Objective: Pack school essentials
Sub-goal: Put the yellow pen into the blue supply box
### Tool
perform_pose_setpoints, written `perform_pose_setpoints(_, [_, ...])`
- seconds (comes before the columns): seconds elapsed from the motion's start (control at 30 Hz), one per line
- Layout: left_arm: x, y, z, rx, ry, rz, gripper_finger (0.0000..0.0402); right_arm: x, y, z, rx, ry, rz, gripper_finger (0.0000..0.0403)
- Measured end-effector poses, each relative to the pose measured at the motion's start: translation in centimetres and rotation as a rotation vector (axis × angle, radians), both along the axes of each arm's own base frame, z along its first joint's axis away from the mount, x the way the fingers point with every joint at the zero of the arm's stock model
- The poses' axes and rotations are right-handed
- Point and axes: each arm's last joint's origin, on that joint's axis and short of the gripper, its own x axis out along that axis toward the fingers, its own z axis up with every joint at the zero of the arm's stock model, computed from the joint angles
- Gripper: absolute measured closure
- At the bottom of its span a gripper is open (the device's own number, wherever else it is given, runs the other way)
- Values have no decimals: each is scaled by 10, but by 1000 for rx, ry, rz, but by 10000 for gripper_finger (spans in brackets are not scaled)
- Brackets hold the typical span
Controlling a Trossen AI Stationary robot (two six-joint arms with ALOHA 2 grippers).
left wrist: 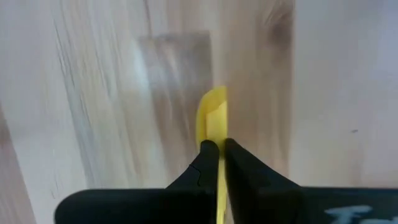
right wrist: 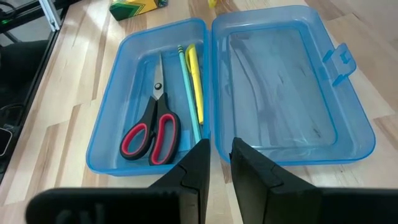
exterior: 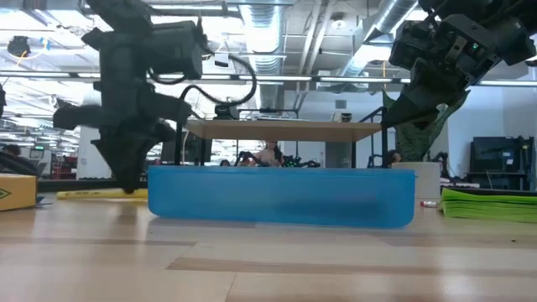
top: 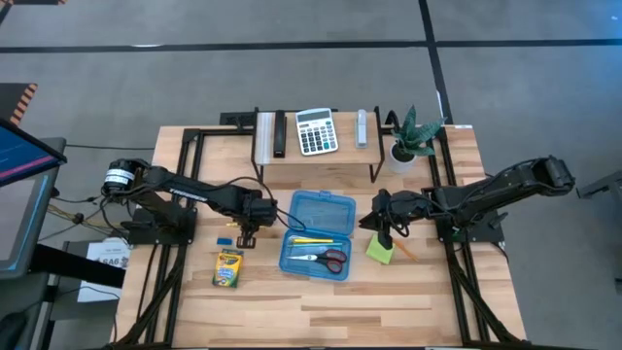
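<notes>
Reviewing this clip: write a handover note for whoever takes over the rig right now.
Left claw: shut on a thin yellow pen, low over the table, left of the open blue plastic case.
Right claw: open and empty, right of the case, close by the lime-green sticky-note pad.
Done: red-handled scissors and a packed pencil and pen lie in the case.
Left: the held pen, tiny blue eraser, yellow-green crayon box, the sticky-note pad, orange pencil. The lid is not yet closed.

Grey floor (top: 292, 78) crossed by dark lines; exposed ceiling ducts (exterior: 277, 25); dark monitors (exterior: 495, 155) behind.
</notes>
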Motion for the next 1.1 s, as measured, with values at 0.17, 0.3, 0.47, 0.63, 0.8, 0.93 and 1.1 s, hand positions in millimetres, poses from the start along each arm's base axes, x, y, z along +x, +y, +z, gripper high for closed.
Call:
perform_pose_setpoints(0.17, [7,-7,14,25,-9,-9,399,0,0,0,0,0,0,315])
perform_pose_setpoints(0.3, [14,-14,25,52,-33,-19,400,0,0,0,0,0,0,315])
perform_pose_setpoints(0.47, [20,-20,35,69,-63,-40,401,0,0,0,0,0,0,315])
perform_pose_setpoints(0.63, [24,-30,47,67,-81,-60,401,0,0,0,0,0,0,315])
perform_pose_setpoints(0.8, [29,-41,64,80,-114,-75,401,0,0,0,0,0,0,315])
perform_pose_setpoints(0.93, [36,-53,78,65,-174,-94,401,0,0,0,0,0,0,315])
perform_pose_setpoints(1.1, [32,-63,84,78,-157,-126,401,0,0,0,0,0,0,315])
